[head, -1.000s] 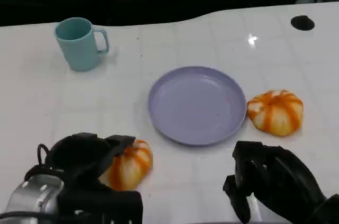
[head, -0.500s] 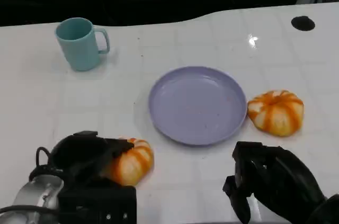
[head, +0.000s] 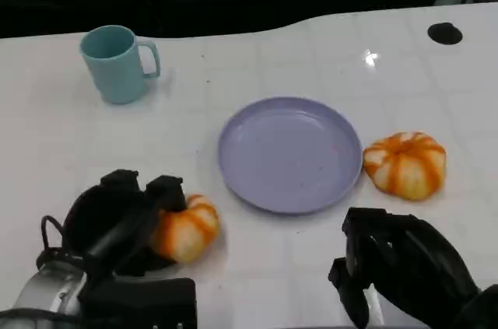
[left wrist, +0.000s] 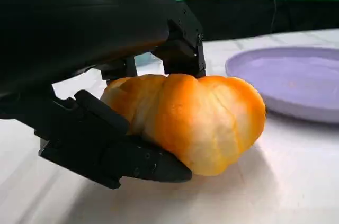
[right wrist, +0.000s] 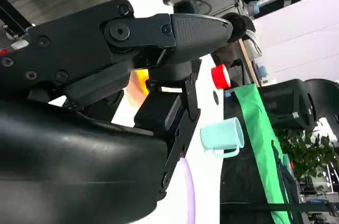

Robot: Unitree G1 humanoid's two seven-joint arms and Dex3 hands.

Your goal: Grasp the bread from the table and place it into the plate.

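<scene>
So at this point the task was partway done, I'd say. The left hand (head: pixel 128 220) had its fingers wrapped around the bread (head: pixel 187 228), one set over the top and one under the near side, and the left wrist view backed that up: the roll was clamped between black fingers (left wrist: pixel 114 152) but looked like it was sitting on the table (head: pixel 62 142), not lifted. Grasp done or nearly so; lift, carry and drop-off all left.

The plate (head: pixel 289 154) was at roughly 2 o'clock from the held bread, near it with a strip of bare table between, and nothing lay in it. My guess is a short up-and-over would do, as long as the roll cleared the plate's raised rim.

A second bread (head: pixel 405 164) sat at 3 o'clock of the plate, just beside its rim, so overshooting that way could bump it. The teal mug (head: pixel 117 63) was way off at 10 o'clock, well apart. The right hand (head: pixel 401 271) sat at the plate's 5 o'clock, fingers curled in, holding nothing as far as I could tell. The table's far edge was well clear of all this.
</scene>
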